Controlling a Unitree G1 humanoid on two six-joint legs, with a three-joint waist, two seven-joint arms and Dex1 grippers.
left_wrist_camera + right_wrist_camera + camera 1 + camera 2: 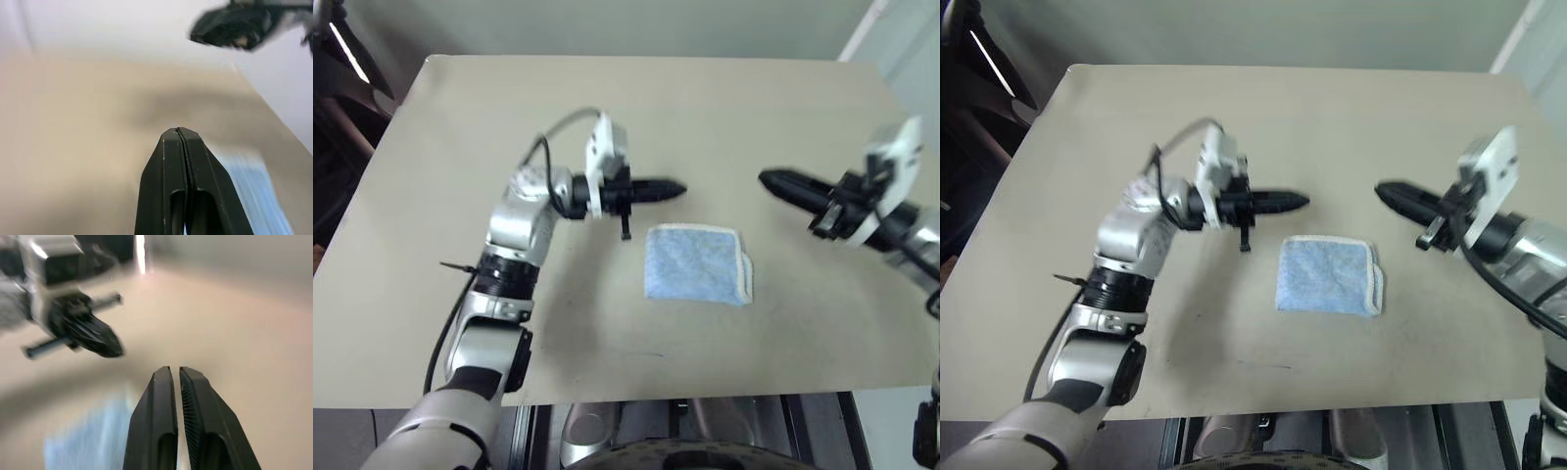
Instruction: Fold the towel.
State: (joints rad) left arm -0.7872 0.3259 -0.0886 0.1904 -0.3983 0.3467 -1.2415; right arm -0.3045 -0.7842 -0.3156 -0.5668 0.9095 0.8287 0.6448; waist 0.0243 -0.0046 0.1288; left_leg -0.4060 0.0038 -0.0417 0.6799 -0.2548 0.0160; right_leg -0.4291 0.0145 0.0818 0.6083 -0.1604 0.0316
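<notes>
The towel (695, 264) is a small light-blue cloth with cream-white edging, lying folded into a rough square near the middle of the table, its layered edges on the right side. My left gripper (677, 188) hovers above the table just behind the towel's left corner, pointing right, its fingers pressed together and holding nothing. My right gripper (769, 179) hangs in the air behind the towel's right side, pointing left at the other, with only a thin slit between its fingers and nothing in them. The two tips face each other across a gap. Neither touches the towel.
The beige table (705, 108) carries just the towel. Its front edge (685, 397) runs close below the towel, and the left edge slants away beside dark clutter (342, 59). A pale wall stands beyond the far edge.
</notes>
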